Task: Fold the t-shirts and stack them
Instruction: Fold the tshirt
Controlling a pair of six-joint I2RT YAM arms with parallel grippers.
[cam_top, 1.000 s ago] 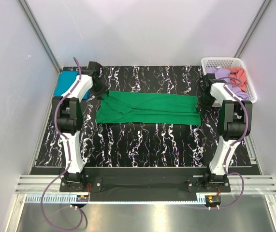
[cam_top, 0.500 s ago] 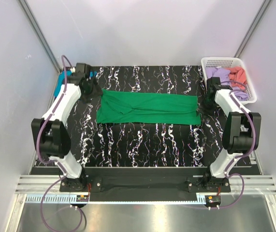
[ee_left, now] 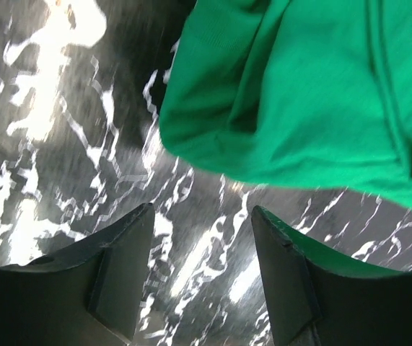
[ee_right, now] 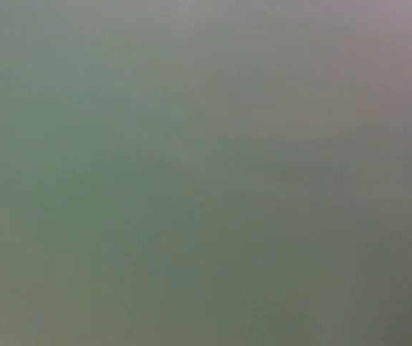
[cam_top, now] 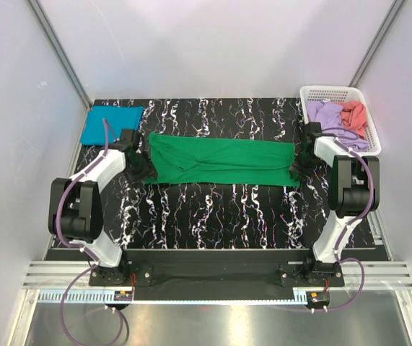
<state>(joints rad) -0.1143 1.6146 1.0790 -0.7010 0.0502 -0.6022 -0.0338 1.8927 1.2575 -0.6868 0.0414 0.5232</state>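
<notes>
- The bare black marbled bench point(cam_top: 220, 209) in front of the arms looks to me like room enough for the next fold.
- The left end effector point(ee_left: 202, 216) sits low at the left end of the green t-shirt point(cam_top: 220, 160). Its fingers are spread with only bench between them, and the rumpled hem lies just ahead, touching neither finger.
- I'd slip one finger under that edge and catch every layer before closing.
- The shirt itself lies as a long strip across the middle of the bench.
- The right end effector point(cam_top: 298, 164) is at the strip's right end. Its wrist view is a grey-green blur, so I cannot tell whether it is spread or pinching.
- Both ends ought to rise level, or the strip may twist.
- Farther back, a folded teal-blue t-shirt point(cam_top: 110, 124) lies at the left corner, likely the stack's base.
- A lilac t-shirt point(cam_top: 326, 112) and a coral t-shirt point(cam_top: 353, 115) wait in the white basket point(cam_top: 339, 89) at the right corner.
</notes>
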